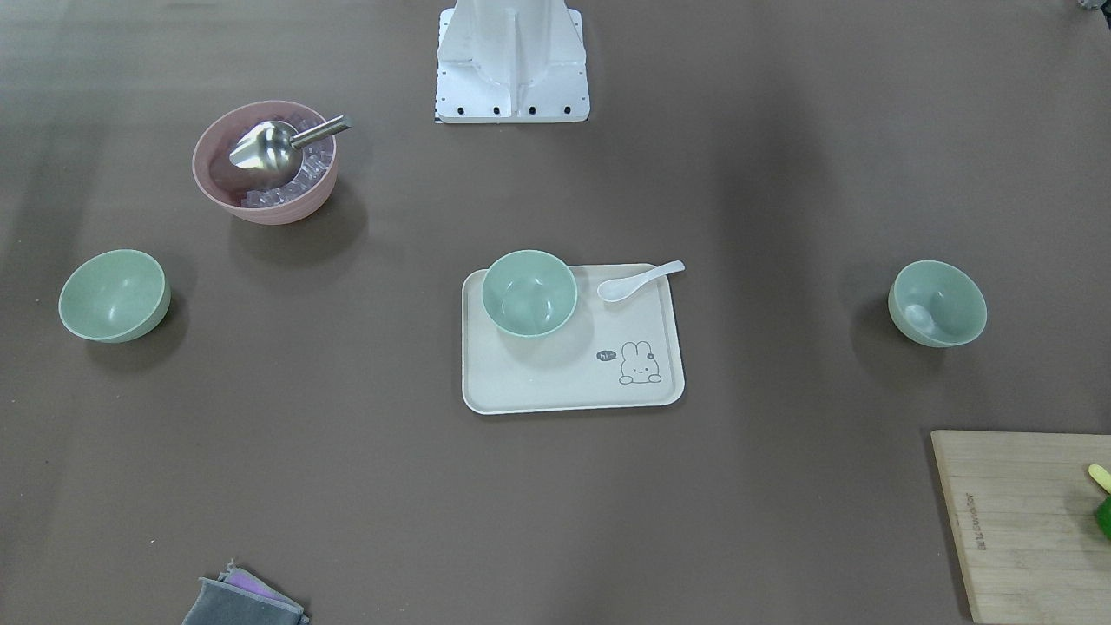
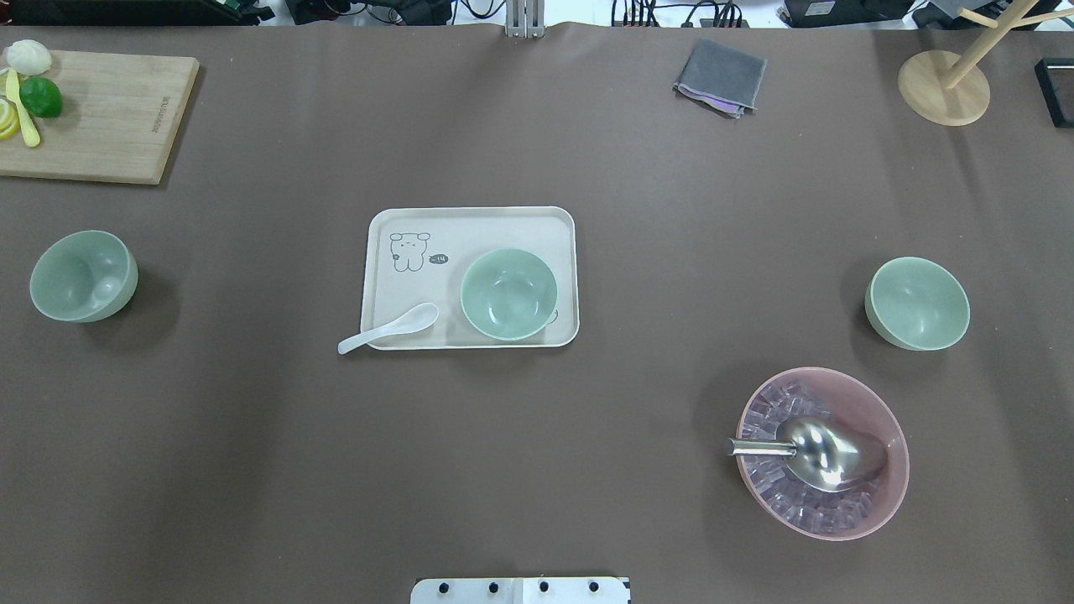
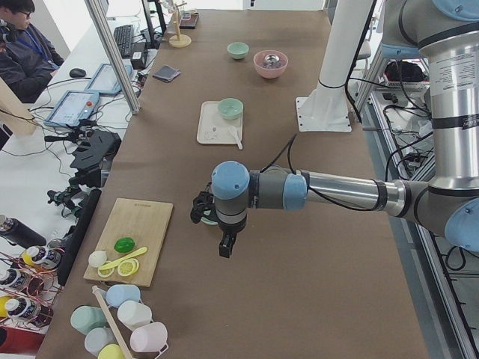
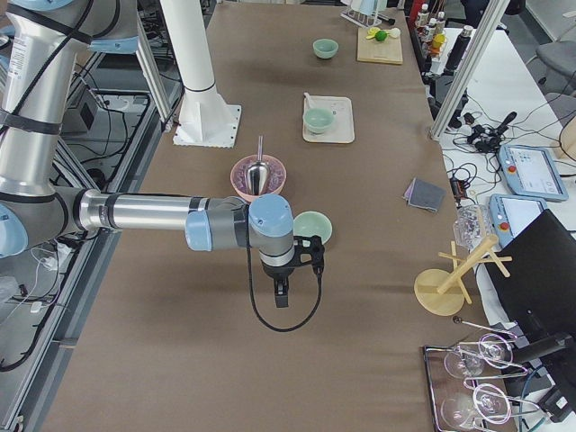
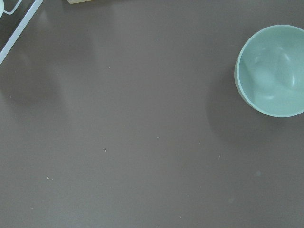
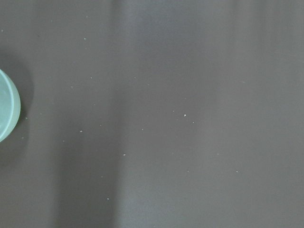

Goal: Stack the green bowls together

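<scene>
Three green bowls lie well apart; nothing is stacked yet.
The left green bowl and right green bowl sit on the brown table, and the middle green bowl sits on the cream tray near a white spoon. The step in hand looks like a first pick. It is best to pinch an outer bowl's wall with one finger inside the rim, carry it level, and lower it centred into the tray bowl, clear of the spoon. The left gripper and right gripper show only in the side views, so whether either is released or clenched cannot be told. A pale patch inside the left green bowl may be glare or a small object.
</scene>
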You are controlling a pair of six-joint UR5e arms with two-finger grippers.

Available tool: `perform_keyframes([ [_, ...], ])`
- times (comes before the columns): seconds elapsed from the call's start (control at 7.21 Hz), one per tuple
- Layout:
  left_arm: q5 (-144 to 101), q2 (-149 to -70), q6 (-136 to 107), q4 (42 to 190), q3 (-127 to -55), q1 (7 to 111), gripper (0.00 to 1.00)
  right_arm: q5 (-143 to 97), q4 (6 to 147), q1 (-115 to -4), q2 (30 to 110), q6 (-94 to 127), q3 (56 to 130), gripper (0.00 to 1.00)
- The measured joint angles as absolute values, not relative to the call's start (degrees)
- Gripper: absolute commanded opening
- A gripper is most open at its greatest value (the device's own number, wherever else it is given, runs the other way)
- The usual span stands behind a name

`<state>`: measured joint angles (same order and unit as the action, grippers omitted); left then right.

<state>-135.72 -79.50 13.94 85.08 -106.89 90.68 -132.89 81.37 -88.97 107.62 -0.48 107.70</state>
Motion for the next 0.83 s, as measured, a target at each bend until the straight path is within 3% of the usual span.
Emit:
perform_keyframes([
  [0.56,-136.3,-81.3,13.5,85.9,-107.8,90.6,0.98,-134.2,67.9,-89.0,107.5,0.1,108.0,1.0],
  [0.83,-136.4,-82.1,13.5,93.8,-107.2,90.5,0.98,-137.7,65.8,-89.0,106.1,1.6,108.1,0.99],
])
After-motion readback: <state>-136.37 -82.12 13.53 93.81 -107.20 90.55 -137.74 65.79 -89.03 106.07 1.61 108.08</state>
